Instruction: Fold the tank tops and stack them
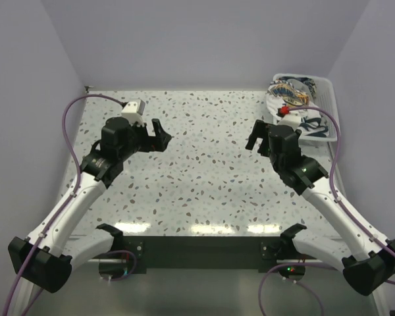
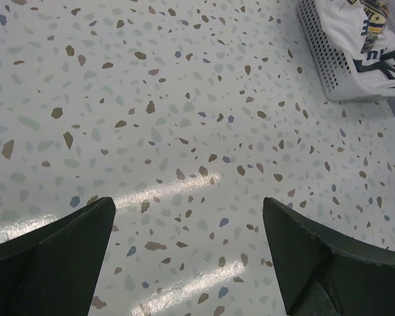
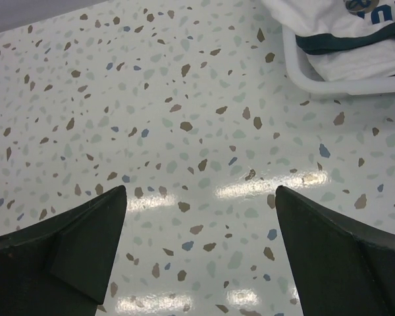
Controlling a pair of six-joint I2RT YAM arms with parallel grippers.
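Pale walls close in the speckled, terrazzo-patterned bench (image 1: pixel 204 178) on the left, far and right sides, and overhead light glares off its glossy top near the front edge.

The left pincer (image 1: pixel 160 135) hangs above the left half of the bench with its jaws spread wide. In its wrist view the two dark fingers (image 2: pixel 52 257) frame only bare surface, with nothing between them and nothing touching them. The right pincer (image 1: pixel 255 135) hovers over the right half, angled toward the middle. It is spread just as wide and has hold of nothing. The two pincers face each other across an open stretch of bench and are well apart.

A white slatted basket (image 1: pixel 330 89) sits in the far right corner, close against the right wall. The white tank top (image 1: pixel 296 92) lies bunched inside it, with its navy trim and blue-yellow print showing over the rim. I cannot make out a grey top in the heap. The basket is beyond and to the right of the right pincer, near it but not touching.

Purple cables (image 1: pixel 67 131) loop from each wrist back toward the arm bases at the near edge, hanging along the outer sides of the arms. Nothing stands on the bench between the pincers and the basket.
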